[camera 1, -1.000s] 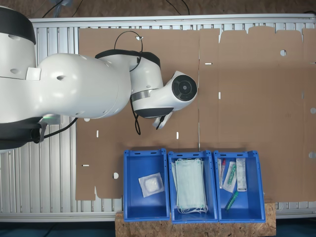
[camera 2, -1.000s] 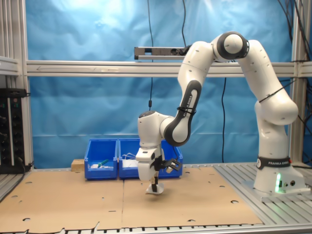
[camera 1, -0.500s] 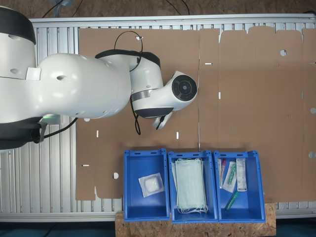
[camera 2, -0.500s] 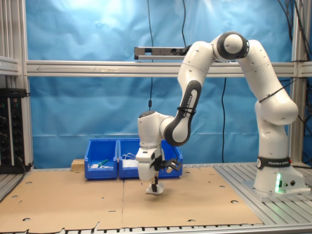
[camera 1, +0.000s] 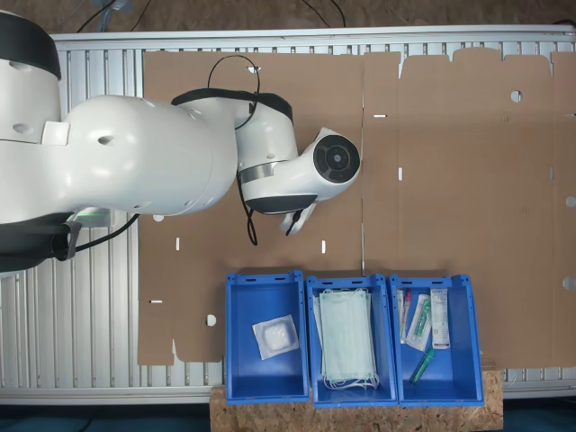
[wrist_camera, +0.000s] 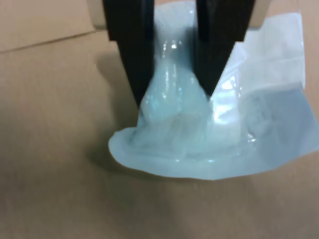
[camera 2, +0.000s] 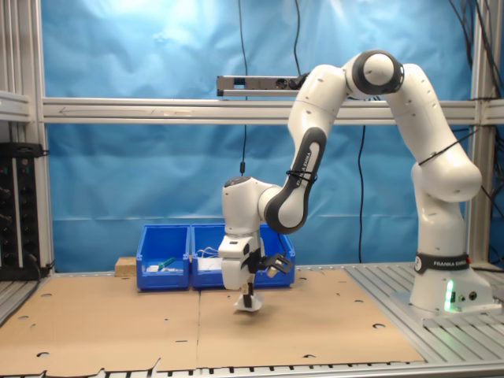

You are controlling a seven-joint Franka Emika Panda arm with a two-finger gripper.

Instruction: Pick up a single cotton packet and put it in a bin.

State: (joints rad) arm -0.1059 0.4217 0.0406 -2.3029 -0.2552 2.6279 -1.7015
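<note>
The cotton packet [wrist_camera: 209, 134] is pinched between the gripper [wrist_camera: 174, 94] fingers in the wrist view, its loose end drooping over the cardboard [wrist_camera: 50, 174]. In the second exterior view you see it dangling just clear of the sheet, the grasp done. In the first exterior view the bin [camera 1: 241, 360] already holding one such packet stands well apart; carrying and dropping remain.

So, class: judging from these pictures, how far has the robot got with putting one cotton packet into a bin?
Done: the gripper is shut on a cotton packet, pinching its middle. In hand: the second exterior view shows the packet just above the cardboard, so the lift has begun. Left: carrying it to a blue bin and releasing. One bin already holds a similar packet.
</note>
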